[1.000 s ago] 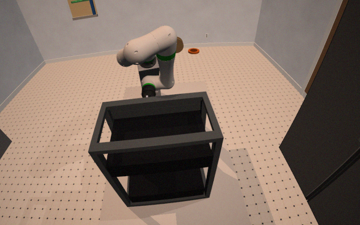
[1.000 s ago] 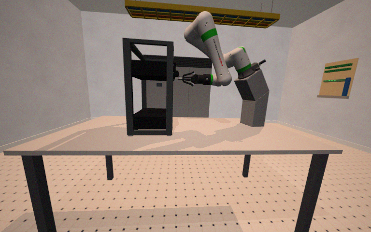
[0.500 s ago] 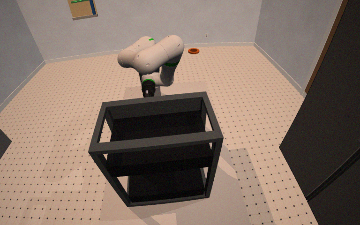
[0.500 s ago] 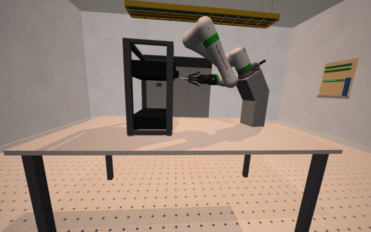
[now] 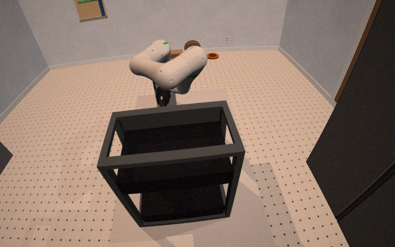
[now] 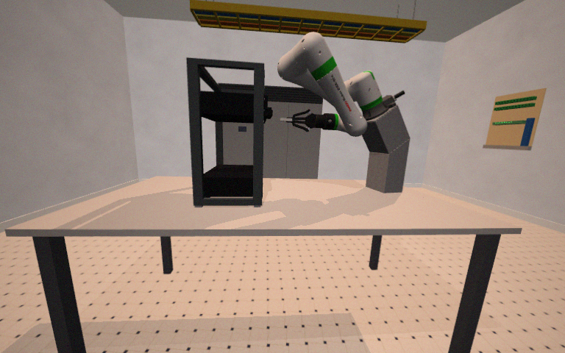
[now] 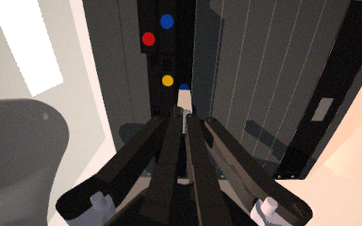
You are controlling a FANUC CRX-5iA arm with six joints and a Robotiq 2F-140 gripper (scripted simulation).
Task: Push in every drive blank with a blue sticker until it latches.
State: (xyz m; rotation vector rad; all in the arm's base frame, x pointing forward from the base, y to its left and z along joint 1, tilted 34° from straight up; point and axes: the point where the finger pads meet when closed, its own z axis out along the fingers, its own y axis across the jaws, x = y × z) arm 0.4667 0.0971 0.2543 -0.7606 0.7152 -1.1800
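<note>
The dark open-frame rack [image 5: 168, 157] [image 6: 257, 131] stands upright on the table [image 6: 364, 218]. Its upper shelf holds a row of dark drive blanks, whose fronts show in the wrist view. One blank carries a blue sticker [image 7: 167, 21], one a red sticker [image 7: 148, 39] and one a yellow sticker [image 7: 168, 80]. A second blue sticker [image 7: 184, 87] shows partly, just past my fingertips. One blank front [image 6: 268, 113] sticks out of the rack's face. My gripper [image 6: 282, 118] [image 7: 184, 98] is shut and empty. It points level at the upper shelf, a short gap away from the rack.
The robot's grey pedestal [image 6: 386, 153] stands on the table to the right of the rack. A grey cabinet [image 6: 294, 140] stands behind the table. A large dark cabinet [image 5: 361, 107] fills the right side of the overhead view.
</note>
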